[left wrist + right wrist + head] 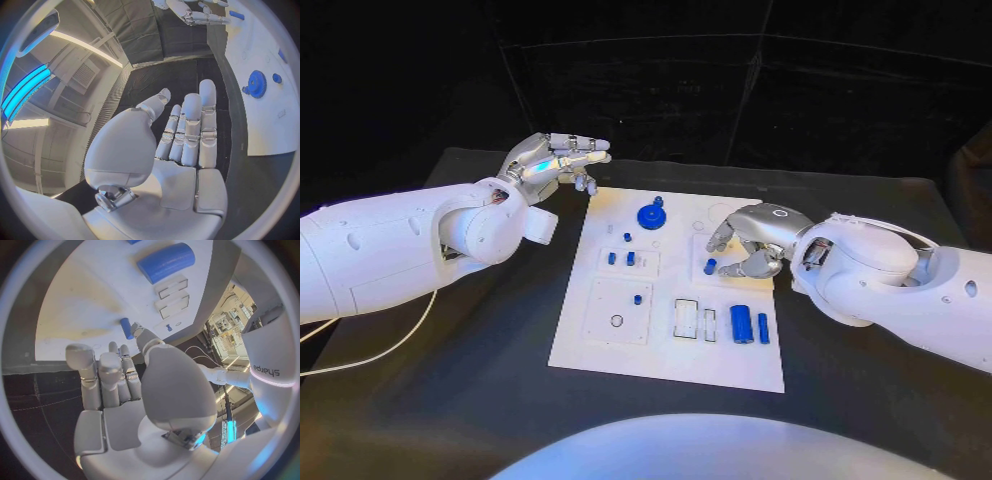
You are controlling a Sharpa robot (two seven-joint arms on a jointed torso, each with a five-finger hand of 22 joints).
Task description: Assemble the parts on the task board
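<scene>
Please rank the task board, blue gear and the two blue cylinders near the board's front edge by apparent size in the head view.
1. Task board
2. Blue gear
3. Thicker blue cylinder
4. Thinner blue cylinder

The gear and thicker cylinder look close, so their order is unsure.

Task board [733, 360]: white, matt, smooth, plastic-looking plate. Parts: smooth blue plastic, slight sheen on the large cylinder [740, 324] and the gear [652, 216]. Surface [473, 400]: black, matt, cloth-like. Left hand [560, 160] and right hand [750, 240]: silvery and pale grey, partly glossy, hard shells. Arm casings: glossy white plastic.
</scene>
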